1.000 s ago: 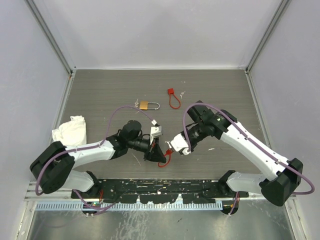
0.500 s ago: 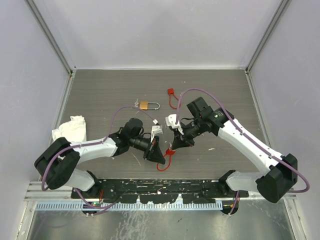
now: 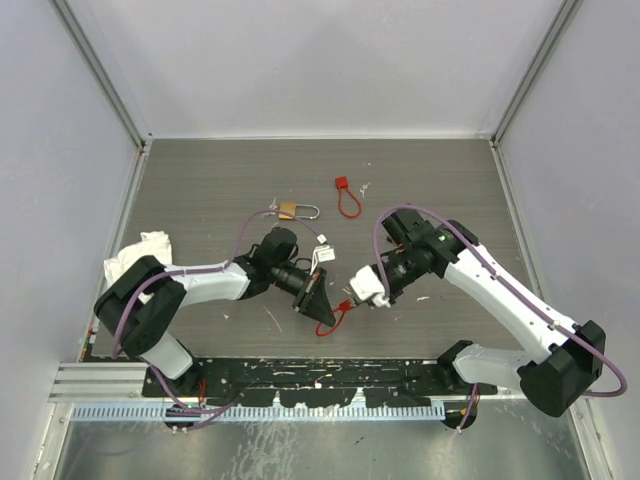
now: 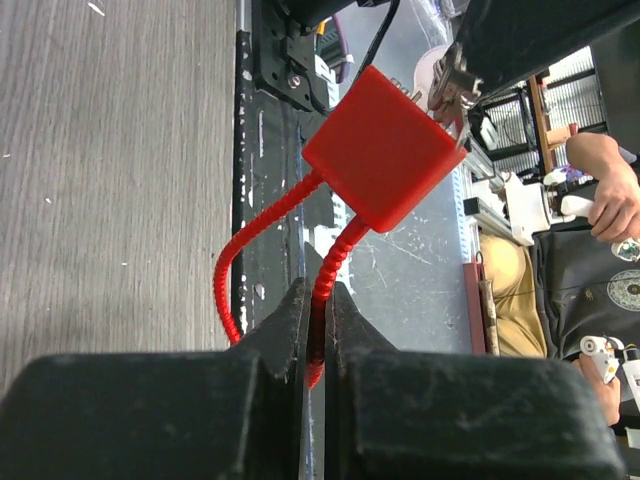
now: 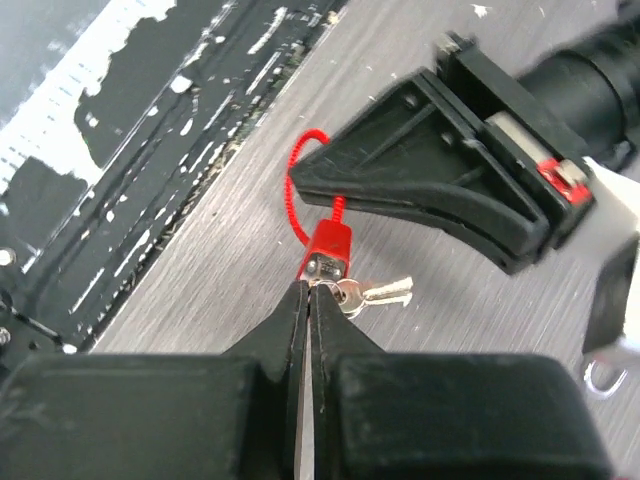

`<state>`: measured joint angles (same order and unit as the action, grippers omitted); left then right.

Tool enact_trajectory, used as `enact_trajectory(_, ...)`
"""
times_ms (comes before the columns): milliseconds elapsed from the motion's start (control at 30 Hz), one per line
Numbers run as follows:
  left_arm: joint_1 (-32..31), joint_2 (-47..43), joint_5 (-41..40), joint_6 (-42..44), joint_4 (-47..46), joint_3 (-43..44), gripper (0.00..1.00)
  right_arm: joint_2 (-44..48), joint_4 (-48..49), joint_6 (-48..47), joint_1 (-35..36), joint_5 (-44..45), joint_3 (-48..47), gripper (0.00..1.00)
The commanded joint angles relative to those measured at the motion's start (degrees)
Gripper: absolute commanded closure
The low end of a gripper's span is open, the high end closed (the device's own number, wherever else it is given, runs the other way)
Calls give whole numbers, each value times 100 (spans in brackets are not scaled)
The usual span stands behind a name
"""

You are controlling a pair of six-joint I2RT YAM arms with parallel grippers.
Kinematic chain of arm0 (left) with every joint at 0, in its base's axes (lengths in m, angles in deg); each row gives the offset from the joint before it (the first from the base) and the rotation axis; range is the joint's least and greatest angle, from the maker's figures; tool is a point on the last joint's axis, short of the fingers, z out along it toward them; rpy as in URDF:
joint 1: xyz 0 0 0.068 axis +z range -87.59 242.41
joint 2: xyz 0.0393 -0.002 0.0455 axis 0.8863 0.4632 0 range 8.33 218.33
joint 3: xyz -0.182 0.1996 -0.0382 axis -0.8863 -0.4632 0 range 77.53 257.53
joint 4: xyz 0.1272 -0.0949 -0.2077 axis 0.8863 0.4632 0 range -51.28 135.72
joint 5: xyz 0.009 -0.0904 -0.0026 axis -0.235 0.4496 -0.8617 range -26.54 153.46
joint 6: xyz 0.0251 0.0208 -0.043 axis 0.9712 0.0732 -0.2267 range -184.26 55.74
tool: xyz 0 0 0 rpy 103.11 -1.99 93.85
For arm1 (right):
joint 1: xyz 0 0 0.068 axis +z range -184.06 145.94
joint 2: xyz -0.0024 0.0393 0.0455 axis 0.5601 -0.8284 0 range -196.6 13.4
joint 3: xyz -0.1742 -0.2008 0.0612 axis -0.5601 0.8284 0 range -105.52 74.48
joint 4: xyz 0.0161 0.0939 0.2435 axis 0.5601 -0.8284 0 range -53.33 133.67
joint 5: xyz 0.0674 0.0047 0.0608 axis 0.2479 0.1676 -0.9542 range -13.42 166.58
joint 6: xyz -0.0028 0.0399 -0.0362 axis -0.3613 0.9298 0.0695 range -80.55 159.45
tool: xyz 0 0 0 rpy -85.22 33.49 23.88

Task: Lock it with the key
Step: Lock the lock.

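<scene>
My left end effector was clamped narrow on the ribbed cable of the red cable lock, at the near middle of the counter. My right end effector was pinched shut on the key, right at the end face of the lock's body, with the spare keys sticking out beside my tips. A brass padlock and a second red lock lay farther back.

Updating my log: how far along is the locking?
Done: left gripper pinches the red lock by its cable. In hand: right gripper, shut, has the key at the lock's metal face. Left: turning it; whether it's fully inserted can't be seen.
</scene>
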<state>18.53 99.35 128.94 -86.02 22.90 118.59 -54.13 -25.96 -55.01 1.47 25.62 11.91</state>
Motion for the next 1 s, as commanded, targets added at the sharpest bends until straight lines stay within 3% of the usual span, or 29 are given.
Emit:
enact_trajectory(0,136,-273,-134,174,402,270,100,326,1600,3585,0,224,-157,99)
enact_trajectory(67,140,-327,-171,218,474,229,100,302,1780,4429,-172,277,-182,99)
enact_trajectory(133,138,-295,-178,188,489,203,100,111,2118,5891,-354,427,-251,99)
enact_trajectory(267,141,-261,-251,178,492,144,100,-245,1646,6174,-433,-231,-368,99)
enact_trajectory(333,135,-268,-233,187,499,127,100,-7,1329,5202,-432,-517,-292,99)
enact_trajectory(467,137,-246,-166,275,608,130,100,1107,512,1386,-433,-801,257,99)
enact_trajectory(533,139,-149,-121,276,643,159,100,1094,-11,485,-433,-883,123,99)
enact_trajectory(600,143,-52,-89,280,730,218,100,740,-111,826,-437,-913,-181,99)
enact_trajectory(700,143,-50,-215,456,1065,289,100,401,949,3424,-488,-686,-465,99)
enact_trajectory(733,135,-83,-279,521,1158,291,100,305,1000,3814,-552,-698,-565,99)
enact_trajectory(833,143,-191,-347,614,1228,218,100,141,792,3975,-805,-1050,-639,99)
enact_trajectory(900,145,-227,-398,659,1254,209,100,237,1123,4166,-828,-835,-426,99)
enact_trajectory(967,135,-238,-438,727,1311,209,100,373,1541,4232,-828,-567,-90,89)
